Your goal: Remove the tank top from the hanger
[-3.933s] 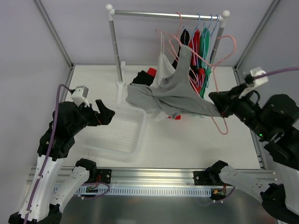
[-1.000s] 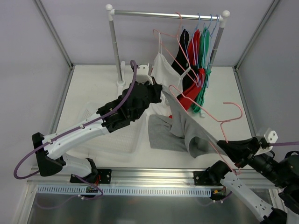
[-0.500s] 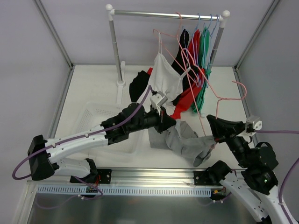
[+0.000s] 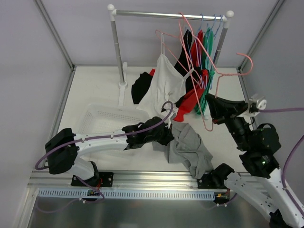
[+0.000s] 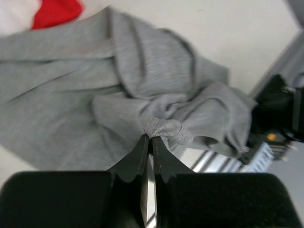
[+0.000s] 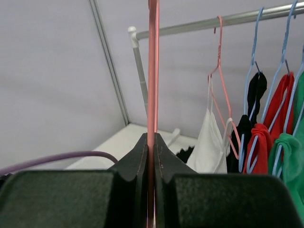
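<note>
The grey tank top [image 4: 190,145] lies crumpled on the table at the near middle, apart from the hanger. My left gripper [image 4: 167,135] is low over the table and shut on a bunched fold at the garment's left edge. In the left wrist view the left gripper [image 5: 152,137] pinches a hem of the tank top [image 5: 85,95]. The bare pink wire hanger [image 4: 232,74] is raised on the right, with my right gripper [image 4: 211,110] shut on its wire. In the right wrist view the right gripper [image 6: 152,138] clamps the hanger [image 6: 152,71], which runs straight up.
A clothes rack [image 4: 171,14] at the back carries a white top [image 4: 164,85] and black, red and green garments on hangers. A black garment [image 4: 141,86] lies by the rack's post. A white basket [image 4: 107,121] sits at the near left, under my left arm.
My left gripper dragged the tank top down and towards the near edge, and it slid off the hanger. My right gripper lifted the bare hanger up and back towards the rack.
</note>
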You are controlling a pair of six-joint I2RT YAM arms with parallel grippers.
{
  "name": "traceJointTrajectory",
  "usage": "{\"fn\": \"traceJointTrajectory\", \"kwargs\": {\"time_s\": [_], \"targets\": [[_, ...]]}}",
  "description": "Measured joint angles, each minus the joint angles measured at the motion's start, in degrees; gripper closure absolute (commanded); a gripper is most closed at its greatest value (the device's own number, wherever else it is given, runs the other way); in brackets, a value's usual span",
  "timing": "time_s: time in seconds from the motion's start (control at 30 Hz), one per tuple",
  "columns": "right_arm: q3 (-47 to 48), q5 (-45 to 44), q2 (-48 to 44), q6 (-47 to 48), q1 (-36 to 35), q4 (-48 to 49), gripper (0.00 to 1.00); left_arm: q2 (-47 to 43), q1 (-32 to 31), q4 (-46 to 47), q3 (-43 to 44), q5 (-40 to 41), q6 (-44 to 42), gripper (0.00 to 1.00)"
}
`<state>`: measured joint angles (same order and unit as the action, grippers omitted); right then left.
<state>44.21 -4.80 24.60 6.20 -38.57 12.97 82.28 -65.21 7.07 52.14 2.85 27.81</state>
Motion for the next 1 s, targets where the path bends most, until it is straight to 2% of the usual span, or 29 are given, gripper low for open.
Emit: {"fn": "traceJointTrajectory", "kwargs": {"time_s": [0.03, 0.07, 0.13, 0.2, 0.23, 0.3, 0.43, 0.6, 0.77, 1.0], "targets": [[5.1, 0.2, 2.7, 0.0, 0.0, -4.7, 1.0, 1.0, 0.0, -1.8, 0.3, 2.3, 0.7, 0.97], [9.6, 0.2, 5.0, 0.0, 0.0, -9.1, 1.0, 1.7, 0.0, -3.7, 0.7, 4.1, 1.4, 0.85], [18.7, -0.2, 9.3, 0.0, 0.0, -16.9, 1.0, 2.2, 0.0, -7.2, 1.4, 7.3, 2.1, 0.55], [24.3, -0.9, 12.0, -0.2, 0.0, -22.8, 1.0, 1.9, 0.0, -9.8, 2.4, 9.6, 2.7, 0.43], [25.9, -1.6, 12.8, -0.2, 0.0, -25.6, 1.0, 1.5, 0.0, -10.8, 2.8, 10.5, 2.8, 0.19], [28.8, -2.9, 15.1, -0.3, 0.0, -32.0, 1.0, -0.3, 0.0, -13.2, 3.6, 12.4, 2.4, 0.02], [34.1, -3.6, 22.6, -0.8, 0.0, -40.9, 1.0, -7.8, 0.0, -18.7, 5.2, 17.1, 1.5, 0.01], [40.9, -3.5, 34.2, -0.4, 0.0, -47.6, 1.0, -21.9, 0.0, -25.1, 7.5, 22.7, 0.1, 0.01], [51.5, -4.3, 46.2, 1.4, 0.0, -50.8, 1.0, -34.4, 0.0, -34.0, 9.0, 27.3, -0.4, 0.01], [70.3, -5.3, 63.0, 4.1, 0.0, -52.9, 1.0, -44.5, 0.0, -44.1, 6.0, 29.8, -0.8, 0.01]]}}
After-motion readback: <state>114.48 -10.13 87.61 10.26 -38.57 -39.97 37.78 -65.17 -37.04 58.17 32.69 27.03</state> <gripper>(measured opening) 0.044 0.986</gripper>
